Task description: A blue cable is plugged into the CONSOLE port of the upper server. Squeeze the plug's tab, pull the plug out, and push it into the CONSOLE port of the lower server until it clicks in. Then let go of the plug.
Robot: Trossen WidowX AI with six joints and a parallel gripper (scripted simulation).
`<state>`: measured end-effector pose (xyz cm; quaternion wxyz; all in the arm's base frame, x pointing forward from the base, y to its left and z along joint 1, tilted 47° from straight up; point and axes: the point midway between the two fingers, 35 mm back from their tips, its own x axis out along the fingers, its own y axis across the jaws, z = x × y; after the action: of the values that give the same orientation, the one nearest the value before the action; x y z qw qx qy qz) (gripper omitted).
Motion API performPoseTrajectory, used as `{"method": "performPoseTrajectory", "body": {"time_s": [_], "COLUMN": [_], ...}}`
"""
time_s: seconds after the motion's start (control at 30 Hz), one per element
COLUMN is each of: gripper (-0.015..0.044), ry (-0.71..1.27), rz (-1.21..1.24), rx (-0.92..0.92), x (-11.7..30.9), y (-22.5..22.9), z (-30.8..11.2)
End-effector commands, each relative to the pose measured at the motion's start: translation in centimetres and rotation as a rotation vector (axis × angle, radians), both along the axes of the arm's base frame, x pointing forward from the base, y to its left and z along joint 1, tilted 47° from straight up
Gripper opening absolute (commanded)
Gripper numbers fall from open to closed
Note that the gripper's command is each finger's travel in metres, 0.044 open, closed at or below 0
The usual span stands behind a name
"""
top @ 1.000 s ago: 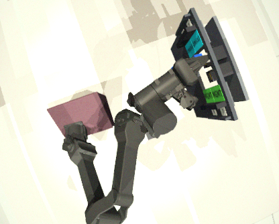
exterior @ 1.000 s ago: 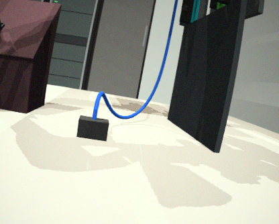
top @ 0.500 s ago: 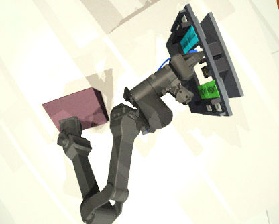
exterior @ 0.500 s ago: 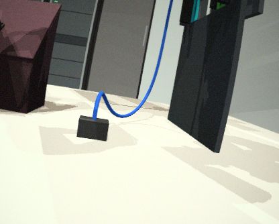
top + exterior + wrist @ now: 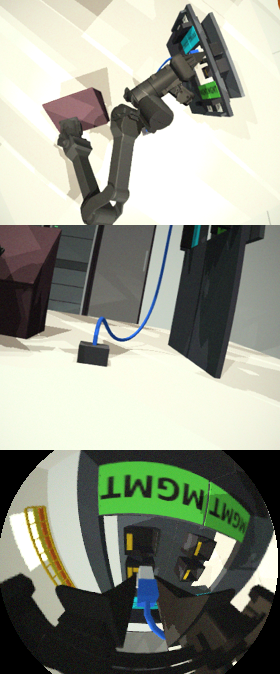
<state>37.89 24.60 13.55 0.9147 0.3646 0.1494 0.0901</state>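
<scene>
Snugly, fingers [image 5: 200, 57] flank blue plug [image 5: 194, 52] [image 5: 148, 590], side room closed.

In the exterior view's upper left, a background rack [image 5: 89, 269] shows small green lights, beside a grey door [image 5: 116, 275] with a pale upright handle [image 5: 145, 261]. A yellow-and-orange ladder-like frame [image 5: 45, 530] curves down the wrist view's left side. An orange scrap [image 5: 278, 4] shows at the top view's upper right corner.

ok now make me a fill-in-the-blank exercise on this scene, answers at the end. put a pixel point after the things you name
1. The cable [image 5: 157, 292] [image 5: 156, 625] is ____ in color.
2. The label lettered MGMT [image 5: 209, 90] [image 5: 150, 490] is ____.
3. The arm's wide base block [image 5: 72, 111] [image 5: 28, 255] is ____ in color.

Missing words: blue; green; maroon
</scene>
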Motion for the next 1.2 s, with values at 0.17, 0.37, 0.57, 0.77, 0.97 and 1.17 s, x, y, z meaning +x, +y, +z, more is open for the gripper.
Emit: {"method": "performPoseTrajectory", "body": {"time_s": [0.17, 0.37, 0.57, 0.77, 0.97, 1.17], "gripper": [0.0019, 0.0000, 0.0000, 0.0000, 0.0000, 0.0000], "ry": [0.001, 0.000, -0.002, -0.002, -0.002, -0.002], "rz": [-0.003, -0.002, 0.001, 0.002, 0.002, 0.002], "rx": [-0.001, -0.001, -0.003, -0.003, -0.003, -0.004], "x": [0.0, 0.0, 0.1, -0.5, -0.9, -1.2], "y": [-0.1, -0.1, 0.0, -0.1, -0.1, -0.1], "z": [0.0, 0.0, 0.0, 0.0, -0.1, -0.1]}}
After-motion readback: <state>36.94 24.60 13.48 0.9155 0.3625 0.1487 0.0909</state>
